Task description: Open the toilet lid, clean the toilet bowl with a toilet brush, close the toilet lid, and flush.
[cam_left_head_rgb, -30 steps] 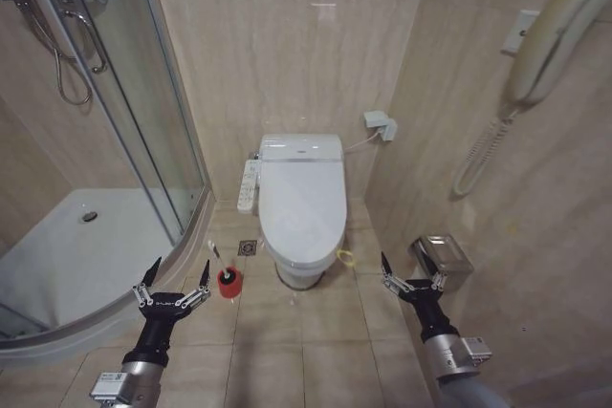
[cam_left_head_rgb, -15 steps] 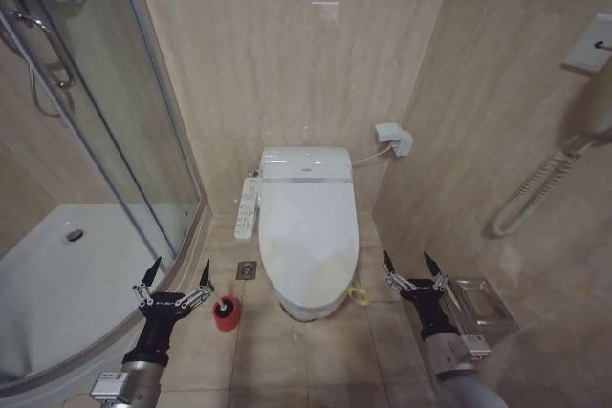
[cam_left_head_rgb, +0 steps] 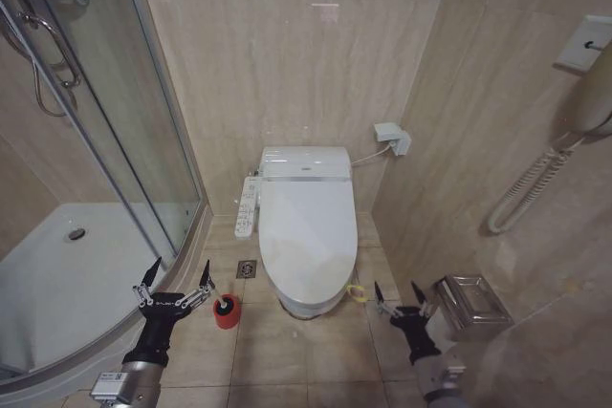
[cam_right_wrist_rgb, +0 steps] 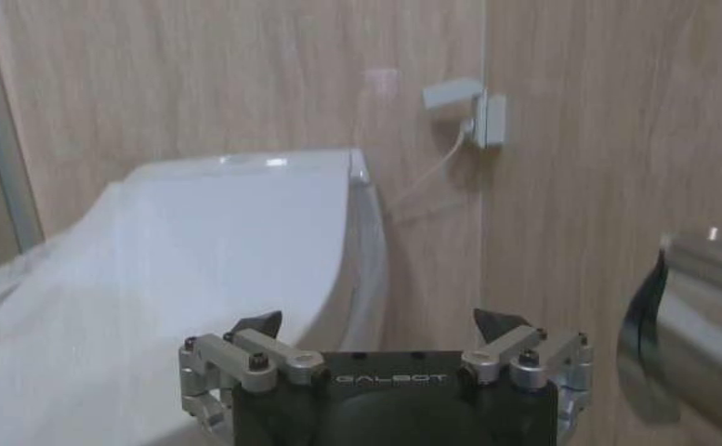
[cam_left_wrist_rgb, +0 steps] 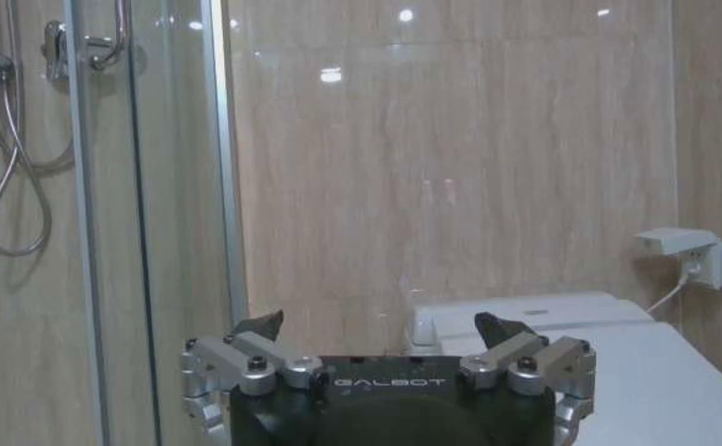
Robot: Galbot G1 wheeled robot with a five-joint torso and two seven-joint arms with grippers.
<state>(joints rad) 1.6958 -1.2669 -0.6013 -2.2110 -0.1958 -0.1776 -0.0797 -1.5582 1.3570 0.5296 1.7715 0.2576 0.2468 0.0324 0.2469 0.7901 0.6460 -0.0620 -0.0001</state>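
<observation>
The white toilet lid [cam_left_head_rgb: 306, 226] lies shut over the toilet bowl [cam_left_head_rgb: 304, 305], against the back wall; the lid shows too in the left wrist view [cam_left_wrist_rgb: 658, 372] and the right wrist view [cam_right_wrist_rgb: 200, 260]. The toilet brush [cam_left_head_rgb: 221, 305] stands in its small red holder [cam_left_head_rgb: 227, 314] on the floor left of the bowl. My left gripper [cam_left_head_rgb: 175, 274] hovers open just left of the brush, nothing between its fingers. My right gripper [cam_left_head_rgb: 399, 295] is open, low and to the right of the bowl, near a small yellow-green band [cam_left_head_rgb: 358, 293].
A curved glass shower enclosure [cam_left_head_rgb: 105, 140] with a white tray [cam_left_head_rgb: 57, 274] fills the left side. A control panel [cam_left_head_rgb: 248, 207] hangs beside the toilet. On the right wall are a steel paper holder [cam_left_head_rgb: 470, 301], a hair dryer with coiled cord [cam_left_head_rgb: 535, 188] and a socket box [cam_left_head_rgb: 392, 137].
The whole view shifted nearer to the toilet a second ago, then held still. My right gripper has dropped lower and slightly left. The left gripper holds its place.
</observation>
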